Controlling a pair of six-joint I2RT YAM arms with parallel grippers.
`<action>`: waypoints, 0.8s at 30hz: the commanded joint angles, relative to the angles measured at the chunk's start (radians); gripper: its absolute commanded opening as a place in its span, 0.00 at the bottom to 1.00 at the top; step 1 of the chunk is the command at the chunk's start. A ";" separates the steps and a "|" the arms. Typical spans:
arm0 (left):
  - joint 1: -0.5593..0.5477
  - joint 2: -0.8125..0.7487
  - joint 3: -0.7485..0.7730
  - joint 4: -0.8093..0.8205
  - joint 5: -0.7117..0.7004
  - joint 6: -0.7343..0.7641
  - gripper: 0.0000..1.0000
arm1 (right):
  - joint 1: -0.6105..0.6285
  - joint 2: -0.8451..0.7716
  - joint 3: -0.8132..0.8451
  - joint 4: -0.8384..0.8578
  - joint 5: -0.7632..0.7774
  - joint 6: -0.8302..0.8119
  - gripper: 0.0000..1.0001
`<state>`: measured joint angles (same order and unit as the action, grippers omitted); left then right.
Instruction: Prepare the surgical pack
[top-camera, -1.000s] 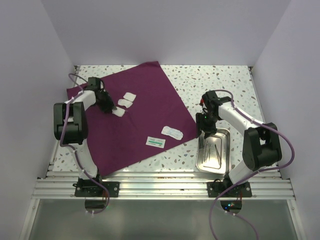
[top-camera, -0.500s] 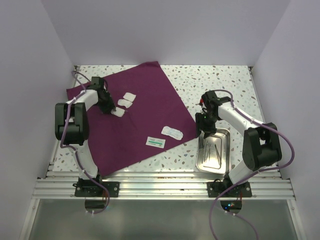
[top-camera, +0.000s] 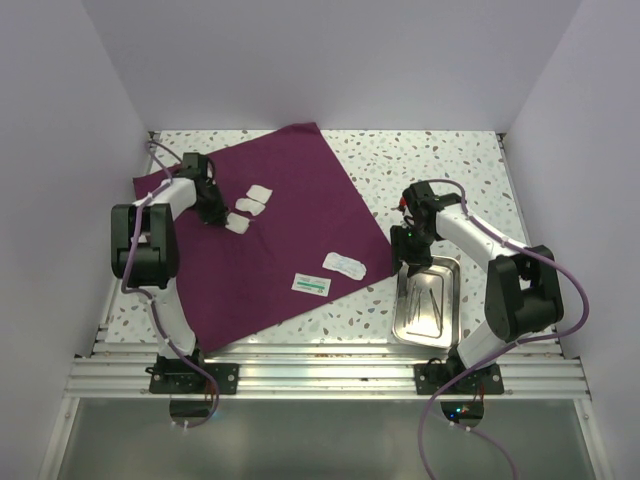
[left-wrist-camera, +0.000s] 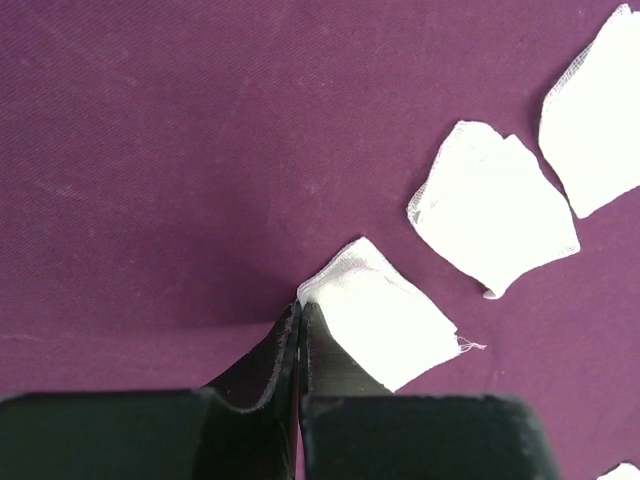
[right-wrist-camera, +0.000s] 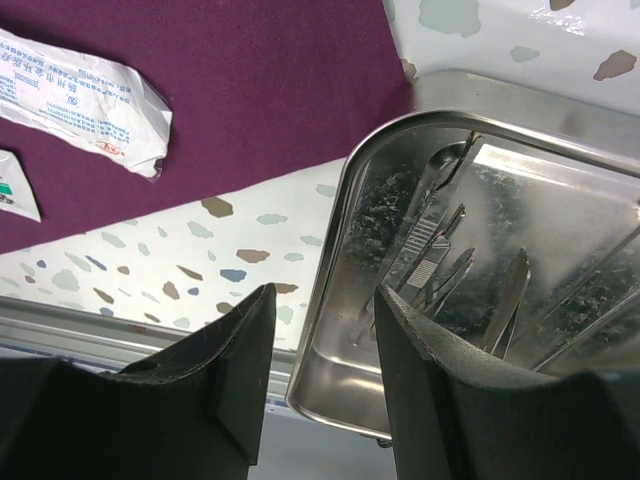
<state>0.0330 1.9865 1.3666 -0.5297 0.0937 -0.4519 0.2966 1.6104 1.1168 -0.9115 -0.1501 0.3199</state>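
The maroon cloth (top-camera: 280, 230) lies spread flat on the table. Three white gauze pads (top-camera: 249, 206) lie on its far left part. My left gripper (top-camera: 221, 216) is down on the cloth, its jaws shut (left-wrist-camera: 300, 308) on the corner of the nearest gauze pad (left-wrist-camera: 385, 320), which lies flat; two more pads (left-wrist-camera: 495, 220) lie beside it. The steel tray (top-camera: 447, 322) sits on the table right of the cloth with thin metal instruments (right-wrist-camera: 440, 240) in it. My right gripper (right-wrist-camera: 320, 300) is open and straddles the tray's left rim (right-wrist-camera: 335, 270). It also shows in the top view (top-camera: 408, 262).
Two small packets lie on the cloth's near right part: a white one (top-camera: 344, 264) and a green-and-white one (top-camera: 311, 284). The white one also shows in the right wrist view (right-wrist-camera: 85, 95). Walls enclose the speckled table (top-camera: 420, 160) on three sides; a metal rail runs along the near edge.
My left wrist has shifted slightly to the right while its tip stays at the gauze pad. The right gripper has barely moved at the tray's rim.
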 joint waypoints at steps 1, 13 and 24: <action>-0.002 -0.075 0.019 -0.007 0.044 0.015 0.00 | 0.007 -0.030 0.006 0.002 -0.008 -0.012 0.48; -0.010 -0.180 0.049 0.034 0.251 -0.083 0.00 | 0.022 -0.010 0.012 0.011 -0.014 -0.005 0.48; -0.007 -0.046 0.075 0.237 0.429 -0.292 0.00 | 0.024 -0.009 0.014 0.006 -0.006 -0.002 0.48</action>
<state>0.0296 1.8961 1.3937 -0.4053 0.4427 -0.6476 0.3161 1.6104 1.1168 -0.9089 -0.1501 0.3202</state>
